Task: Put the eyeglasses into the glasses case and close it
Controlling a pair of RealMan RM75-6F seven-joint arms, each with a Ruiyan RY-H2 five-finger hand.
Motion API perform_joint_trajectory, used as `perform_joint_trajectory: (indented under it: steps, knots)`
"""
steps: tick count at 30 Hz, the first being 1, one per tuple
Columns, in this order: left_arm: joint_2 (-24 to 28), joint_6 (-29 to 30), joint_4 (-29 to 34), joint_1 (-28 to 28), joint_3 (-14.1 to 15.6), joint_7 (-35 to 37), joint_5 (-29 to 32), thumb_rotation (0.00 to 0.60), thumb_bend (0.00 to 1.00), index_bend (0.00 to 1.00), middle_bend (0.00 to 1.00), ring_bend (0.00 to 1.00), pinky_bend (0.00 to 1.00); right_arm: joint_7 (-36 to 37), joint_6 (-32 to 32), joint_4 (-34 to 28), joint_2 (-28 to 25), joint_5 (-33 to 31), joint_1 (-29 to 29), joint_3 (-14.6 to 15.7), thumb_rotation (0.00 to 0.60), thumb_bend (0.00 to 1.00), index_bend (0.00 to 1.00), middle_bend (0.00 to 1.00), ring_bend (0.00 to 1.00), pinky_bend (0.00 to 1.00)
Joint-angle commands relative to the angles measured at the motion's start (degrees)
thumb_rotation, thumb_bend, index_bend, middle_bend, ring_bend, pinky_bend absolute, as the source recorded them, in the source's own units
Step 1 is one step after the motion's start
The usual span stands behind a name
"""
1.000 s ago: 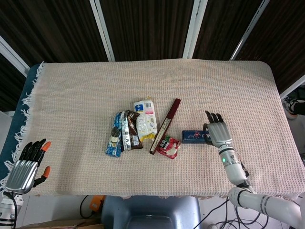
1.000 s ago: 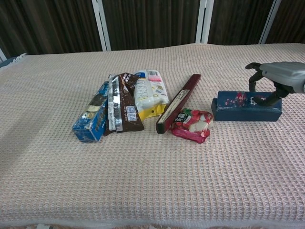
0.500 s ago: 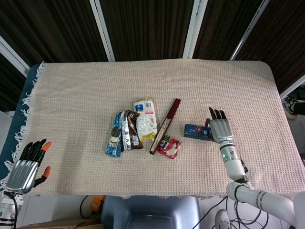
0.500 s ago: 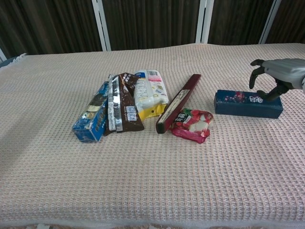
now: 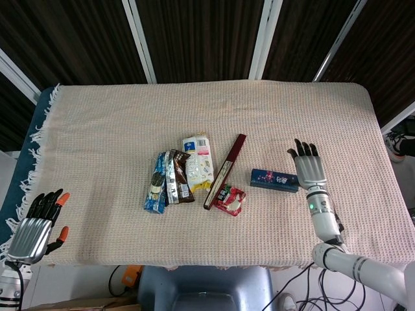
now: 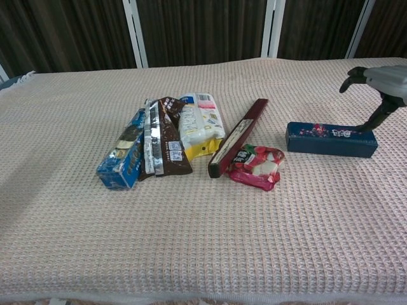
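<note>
Neither view shows any eyeglasses or a glasses case. A long dark-blue box lies flat on the cloth, right of centre. My right hand hovers just right of the box's right end. Its fingers are spread and it holds nothing; one fingertip reaches down to the box's end, and I cannot tell if it touches. My left hand hangs off the table's front left corner with fingers extended and nothing in it. The chest view does not show the left hand.
A cluster of snacks lies mid-table: a blue packet, a brown packet, a white and yellow packet, a long dark-red box and a red wrapper. A woven beige cloth covers the table.
My right hand has lifted off the blue box and drawn back to the right. The box slid slightly right and now lies flat. The left hand has not moved.
</note>
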State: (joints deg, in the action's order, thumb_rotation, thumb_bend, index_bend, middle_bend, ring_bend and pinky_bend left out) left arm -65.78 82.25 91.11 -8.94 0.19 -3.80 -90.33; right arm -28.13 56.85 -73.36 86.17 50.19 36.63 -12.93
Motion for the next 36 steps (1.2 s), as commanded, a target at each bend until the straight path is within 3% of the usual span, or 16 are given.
perform_joint_trajectory:
  steps: [1,7,19,29,34,36]
  knots:
    - [0.05,-0.03,0.03,-0.02,0.06,0.02,-0.11,0.6,0.43,0.0,0.0,0.0,0.03,0.51,-0.6,-4.6,-3.35,1.06,-1.07,1.27,0.6,0.29,0.29,0.02,0.0,0.0]
    - [0.07,0.29,0.02,0.11,0.15,-0.02,-0.36,0.6,0.43,0.0,0.0,0.0,0.03,-4.35,-2.12,-8.47,-5.63,-0.97,-0.14,3.25,0.6,0.29,0.35,0.0,0.0,0.0]
    - [0.16,0.51,-0.21,0.14,0.09,0.49,-0.46,0.6,0.43,0.0,0.0,0.0,0.03,-10.89,-3.15,-7.42,-2.06,-8.31,3.73,4.02,0.6,0.29,0.4,0.0,0.0,0.0]
    - [0.16,0.53,-0.32,0.15,0.06,0.62,-0.42,0.6,0.43,0.0,0.0,0.0,0.03,-10.71,-2.23,-6.53,-0.78,-8.8,4.46,4.45,0.6,0.47,0.52,0.0,0.0,0.0]
    - [0.12,0.44,-0.27,0.1,0.1,0.43,-0.47,0.6,0.43,0.0,0.0,0.0,0.03,-10.6,-1.93,-6.3,-0.58,-8.57,4.5,4.64,0.6,0.48,0.54,0.0,0.0,0.0]
    - [0.11,0.56,-0.23,0.17,0.08,0.35,-0.44,0.6,0.43,0.0,0.0,0.0,0.03,-10.13,-1.72,-6.65,-0.9,-8.12,4.31,4.84,0.6,0.48,0.48,0.0,0.0,0.0]
